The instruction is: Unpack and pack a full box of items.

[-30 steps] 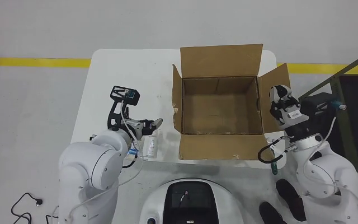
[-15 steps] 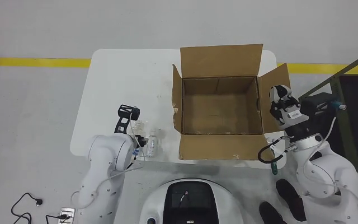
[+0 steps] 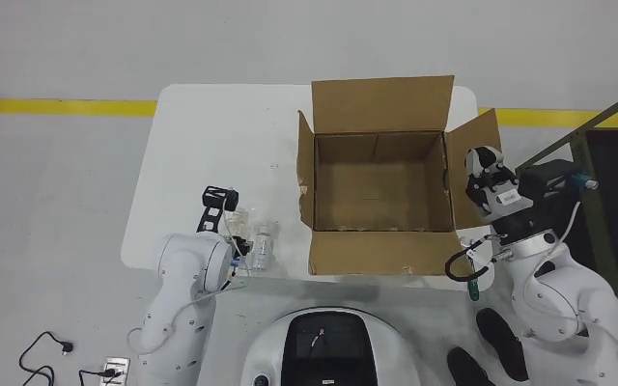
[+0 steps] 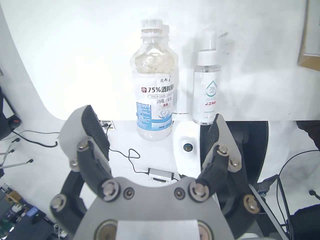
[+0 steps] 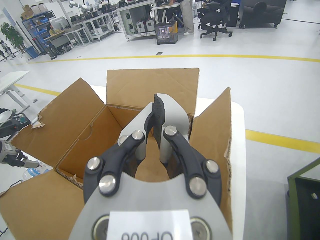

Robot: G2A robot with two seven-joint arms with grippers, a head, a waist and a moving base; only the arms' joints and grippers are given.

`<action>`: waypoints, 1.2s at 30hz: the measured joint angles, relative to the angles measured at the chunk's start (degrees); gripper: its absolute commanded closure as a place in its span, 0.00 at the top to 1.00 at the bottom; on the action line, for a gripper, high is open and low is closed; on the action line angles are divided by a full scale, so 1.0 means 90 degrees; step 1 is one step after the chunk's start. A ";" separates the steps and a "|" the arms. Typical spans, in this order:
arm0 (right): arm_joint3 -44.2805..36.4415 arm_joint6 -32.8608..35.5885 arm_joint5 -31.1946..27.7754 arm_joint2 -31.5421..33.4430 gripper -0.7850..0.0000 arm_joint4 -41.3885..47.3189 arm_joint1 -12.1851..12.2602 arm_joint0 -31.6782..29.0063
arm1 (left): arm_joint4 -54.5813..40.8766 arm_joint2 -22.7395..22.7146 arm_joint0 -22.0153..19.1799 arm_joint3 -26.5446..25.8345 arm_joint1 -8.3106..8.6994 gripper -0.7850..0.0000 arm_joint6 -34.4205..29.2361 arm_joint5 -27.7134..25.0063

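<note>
Starting on my left, I keep the left gripper (image 4: 152,116) spread wide with nothing in it, hanging just inside the near edge of the table (image 3: 232,125) and facing the bottles grouped there. The large bottle (image 4: 155,96) sits straight ahead, in line with the gap between the fingers. My guess is that the wide opening is there so the fingers can pass either side of it. The spray bottle (image 4: 206,93) is just beside it, apart from the large one by a narrow gap. Both lie on their sides.

Further right, the box (image 3: 381,253) rests on the table with all its flaps folded outward. Its floor is bare, so I judge the unpacking done and the packing not yet begun. The flaps being open leaves the mouth free for dropping things in from above.

On my far right, the right gripper (image 5: 156,106) is clenched tight on nothing, its pads pressed together. It hangs over the box's right flap (image 3: 463,188), pointed toward the opening. I read that as a waiting spot that keeps clear of the other arm's path.
</note>
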 measured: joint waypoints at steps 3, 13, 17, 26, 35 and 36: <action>0.0000 0.0000 0.0000 0.0000 0.00 0.0000 0.0000 0.0000 | 0.0233 -0.0053 -0.0195 0.0454 0.0003 1.00 -0.0066 0.0195; 0.0000 0.0000 0.0000 0.0000 0.00 0.0000 0.0000 0.0000 | 0.0331 -0.0079 -0.0663 0.1626 0.0002 1.00 -0.0060 0.0239; 0.0000 0.0000 0.0000 0.0000 0.00 0.0000 0.0000 0.0000 | 0.0296 -0.0022 -0.0710 0.1755 -0.0008 1.00 -0.0060 0.0280; 0.0000 0.0000 0.0000 0.0000 0.00 0.0000 0.0000 0.0000 | -0.0022 0.0076 -0.0712 0.1887 -0.0035 0.72 -0.0061 0.0282; 0.0000 0.0000 0.0000 0.0000 0.00 0.0000 0.0000 0.0000 | -0.0062 0.0058 -0.0769 0.1982 -0.0026 0.00 -0.0057 0.0377; 0.0000 0.0000 0.0000 0.0000 0.00 0.0000 0.0000 0.0000 | -0.0069 0.0059 -0.0763 0.1957 -0.0025 0.00 -0.0055 0.0376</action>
